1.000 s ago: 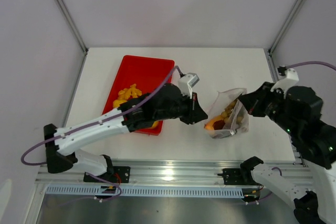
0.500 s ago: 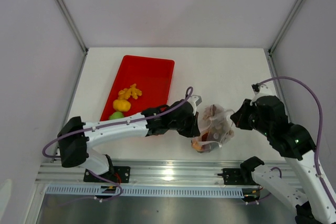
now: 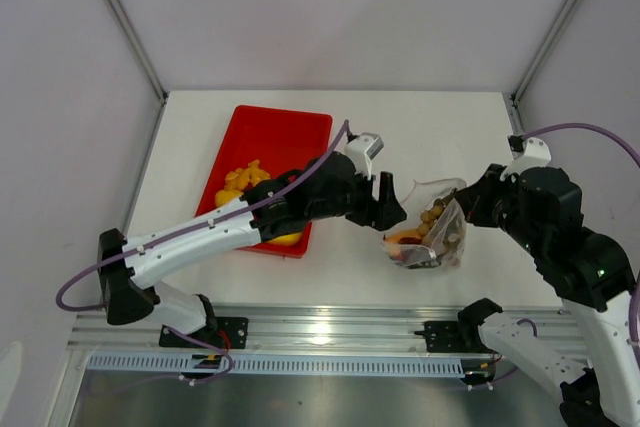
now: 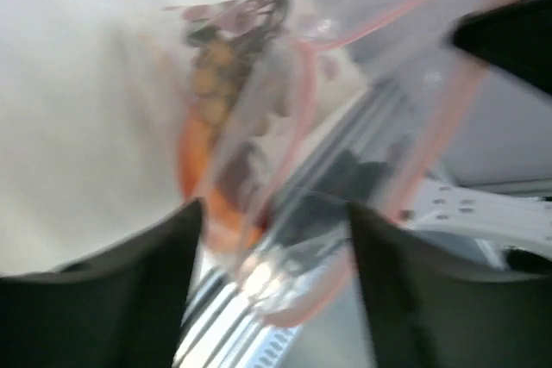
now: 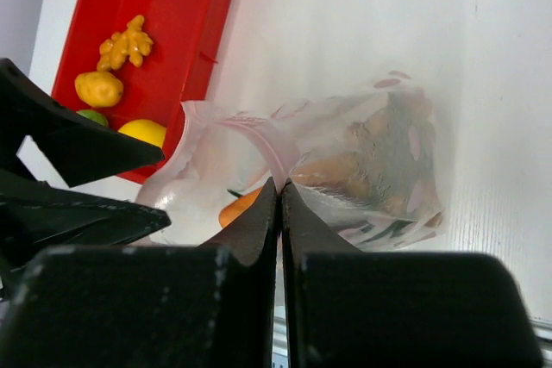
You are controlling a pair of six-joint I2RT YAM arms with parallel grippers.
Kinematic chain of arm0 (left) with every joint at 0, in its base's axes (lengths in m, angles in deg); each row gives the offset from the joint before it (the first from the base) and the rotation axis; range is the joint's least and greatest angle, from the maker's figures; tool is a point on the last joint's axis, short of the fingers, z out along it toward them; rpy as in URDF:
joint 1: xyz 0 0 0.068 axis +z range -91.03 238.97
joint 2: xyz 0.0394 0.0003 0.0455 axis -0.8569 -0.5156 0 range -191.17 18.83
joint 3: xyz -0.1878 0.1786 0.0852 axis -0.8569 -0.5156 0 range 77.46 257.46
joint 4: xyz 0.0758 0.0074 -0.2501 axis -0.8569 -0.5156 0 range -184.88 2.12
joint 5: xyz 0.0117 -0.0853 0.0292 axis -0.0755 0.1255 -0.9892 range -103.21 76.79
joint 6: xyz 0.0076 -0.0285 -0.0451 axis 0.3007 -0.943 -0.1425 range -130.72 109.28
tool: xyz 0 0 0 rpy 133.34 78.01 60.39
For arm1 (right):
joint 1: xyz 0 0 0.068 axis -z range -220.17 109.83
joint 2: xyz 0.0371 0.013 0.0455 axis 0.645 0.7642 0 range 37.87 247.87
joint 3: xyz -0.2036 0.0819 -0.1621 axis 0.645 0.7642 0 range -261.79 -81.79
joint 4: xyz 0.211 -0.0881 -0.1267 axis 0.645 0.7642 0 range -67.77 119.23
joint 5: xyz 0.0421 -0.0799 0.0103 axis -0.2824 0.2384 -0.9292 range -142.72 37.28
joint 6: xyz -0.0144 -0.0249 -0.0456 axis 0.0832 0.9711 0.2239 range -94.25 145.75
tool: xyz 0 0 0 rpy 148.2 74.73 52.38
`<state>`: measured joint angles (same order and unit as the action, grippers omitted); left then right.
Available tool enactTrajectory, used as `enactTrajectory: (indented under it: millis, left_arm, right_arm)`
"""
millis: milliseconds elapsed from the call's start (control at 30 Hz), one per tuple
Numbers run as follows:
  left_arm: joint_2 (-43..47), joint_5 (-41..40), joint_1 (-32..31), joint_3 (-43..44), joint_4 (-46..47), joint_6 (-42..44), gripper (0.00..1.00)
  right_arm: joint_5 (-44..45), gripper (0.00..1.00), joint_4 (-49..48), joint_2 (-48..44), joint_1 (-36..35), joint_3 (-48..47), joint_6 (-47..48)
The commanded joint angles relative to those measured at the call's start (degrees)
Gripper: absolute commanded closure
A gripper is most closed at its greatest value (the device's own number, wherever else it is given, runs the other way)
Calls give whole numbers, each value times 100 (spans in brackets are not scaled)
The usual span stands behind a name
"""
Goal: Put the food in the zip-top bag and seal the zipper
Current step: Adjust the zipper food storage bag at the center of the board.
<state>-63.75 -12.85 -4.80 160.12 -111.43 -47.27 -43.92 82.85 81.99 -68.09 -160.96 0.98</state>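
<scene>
The zip-top bag (image 3: pixel 428 235) hangs over the table's near right, pinched at its mouth edge by my shut right gripper (image 3: pixel 466 209). In the right wrist view the right gripper (image 5: pixel 279 187) clamps the pinkish zipper (image 5: pixel 263 146). Inside the zip-top bag (image 5: pixel 362 170) lie a beige-brown grape cluster (image 5: pixel 379 157) and an orange piece (image 5: pixel 235 210). My left gripper (image 3: pixel 390 205) stands open just left of the bag, its mouth facing it. In the blurred left wrist view the left gripper (image 4: pixel 272 243) frames the bag (image 4: pixel 285 152) and zipper (image 4: pixel 379 19) without touching them.
A red tray (image 3: pixel 280 132) sits at the back left, also seen as the tray (image 5: pixel 172 6) in the right wrist view. It holds a knobbly yellow ginger root, a yellow mango (image 5: pixel 99 89), a green lime (image 5: pixel 89 115) and a yellow fruit (image 5: pixel 144 132). An aluminium rail (image 3: pixel 320 327) runs along the near edge.
My left gripper has gone from shut to open and swung away from the near edge. The right gripper has kept its hold on the bag.
</scene>
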Motion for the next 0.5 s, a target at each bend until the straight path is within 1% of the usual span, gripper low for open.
enactTrajectory:
  millis: [0,33,67,100,167,200,267,300,367,400,467]
  left_arm:
    - [505,-614,127,-782,-115,43,20]
    - [681,-964,145,-864,-123,52,6]
    - [848,-1142,163,-926,-150,61,1]
    - [1215,-1309,224,-996,-228,78,0]
    - [1525,-1695,425,-1146,-404,113,1]
    - [1770,-1767,505,-1155,-509,114,1]
    - [1956,-1872,742,-1181,-869,18,0]
    - [2035,-1890,1021,-1199,-992,-53,1]
    - [2194,-1952,1339,-1321,-1353,-333,1]
    - [2220,-2065,1706,-1365,-1450,-456,1]
    - [2186,-2023,2138,-1575,-1714,-790,0]
  right_arm:
    - [157,100,-103,35,24,25,113]
    - [96,100,-155,27,24,69,113]
    - [52,100,-191,18,24,104,113]
    - [0,100,-243,18,32,148,105]
    - [-132,100,-384,61,41,280,131]
    - [-176,100,-428,71,41,323,140]
    - [-246,100,-533,132,59,446,183]
    - [-264,100,-569,158,50,490,227]
    - [-317,100,-656,220,85,596,262]
    - [-335,100,-683,246,94,631,306]
    - [-405,100,-762,308,155,675,341]
